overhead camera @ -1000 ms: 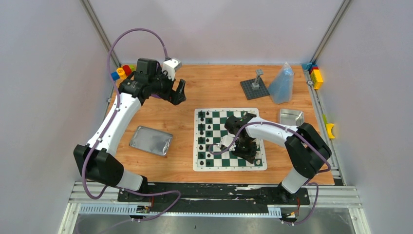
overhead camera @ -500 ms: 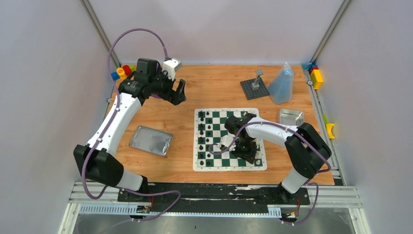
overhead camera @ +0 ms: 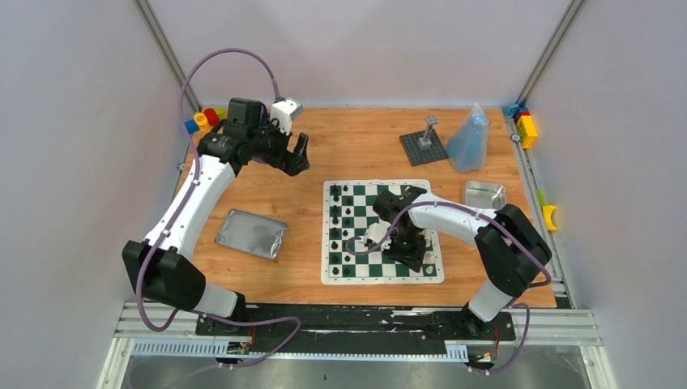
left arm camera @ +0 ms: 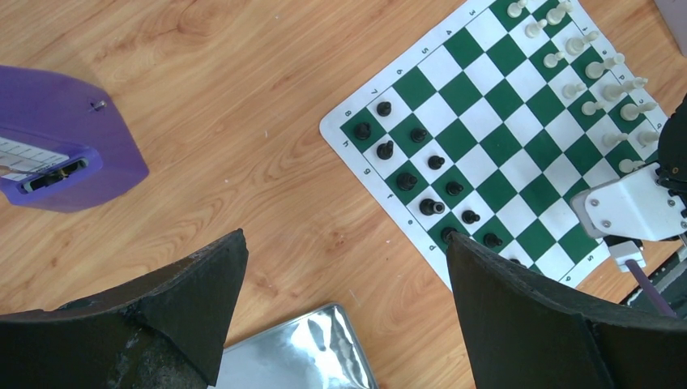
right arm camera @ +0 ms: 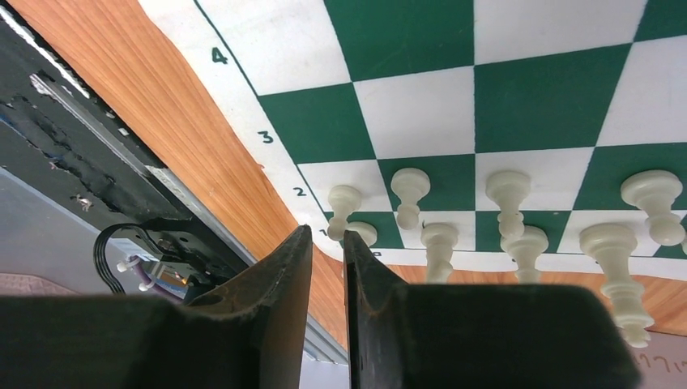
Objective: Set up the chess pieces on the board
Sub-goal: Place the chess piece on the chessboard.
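Note:
The green-and-white board (overhead camera: 328,275) lies on the wooden table, right of centre. Black chess pieces (overhead camera: 340,227) stand in two files along its left side. White pieces (left arm camera: 599,73) line the opposite side. My right gripper (overhead camera: 403,247) hangs low over the board's near right part. In the right wrist view its fingers (right arm camera: 328,233) stand a narrow gap apart with nothing between them, just beside a white piece (right arm camera: 360,233) on the corner square. My left gripper (overhead camera: 300,154) hovers wide open over bare wood at the back left, empty (left arm camera: 347,237).
A flat silver lid (overhead camera: 252,233) lies left of the board and a silver tin (overhead camera: 484,194) to its right. Behind stand a grey studded plate with a post (overhead camera: 424,146) and a bluish plastic bag (overhead camera: 468,138). Colourful blocks (overhead camera: 202,120) sit at the back corners.
The right gripper's fingers have parted slightly and its wrist has shifted a touch. The left arm has not moved.

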`<control>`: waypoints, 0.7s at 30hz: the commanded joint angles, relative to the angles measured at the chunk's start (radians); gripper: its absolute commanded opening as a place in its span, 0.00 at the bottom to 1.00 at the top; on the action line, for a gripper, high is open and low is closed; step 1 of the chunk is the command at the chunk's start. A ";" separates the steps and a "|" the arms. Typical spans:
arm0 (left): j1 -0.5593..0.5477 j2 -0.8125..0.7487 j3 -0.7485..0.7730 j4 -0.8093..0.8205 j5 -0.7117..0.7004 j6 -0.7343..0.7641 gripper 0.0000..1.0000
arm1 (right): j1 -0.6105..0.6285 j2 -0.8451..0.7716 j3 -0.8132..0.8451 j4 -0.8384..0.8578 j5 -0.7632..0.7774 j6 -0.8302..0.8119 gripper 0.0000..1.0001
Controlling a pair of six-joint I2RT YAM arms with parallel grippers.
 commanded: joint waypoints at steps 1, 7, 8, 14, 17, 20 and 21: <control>0.005 -0.044 0.005 0.015 0.009 0.026 1.00 | 0.007 -0.062 0.064 -0.018 -0.024 0.016 0.23; 0.014 -0.071 -0.008 0.041 -0.042 0.031 1.00 | -0.056 -0.185 0.180 -0.014 -0.085 0.027 0.32; 0.016 -0.075 -0.011 0.047 -0.059 0.031 1.00 | -0.079 -0.203 0.199 -0.006 -0.092 0.031 0.35; 0.028 -0.113 -0.050 0.113 -0.153 0.027 1.00 | -0.263 -0.332 0.282 0.135 -0.133 0.062 0.44; 0.036 -0.123 -0.061 0.134 -0.187 0.022 1.00 | -0.373 -0.396 0.291 0.251 -0.178 0.107 0.60; 0.048 -0.130 -0.077 0.162 -0.211 0.007 1.00 | -0.471 -0.450 0.285 0.363 -0.219 0.159 0.78; 0.050 -0.135 -0.082 0.169 -0.213 -0.001 1.00 | -0.502 -0.462 0.283 0.395 -0.228 0.184 0.83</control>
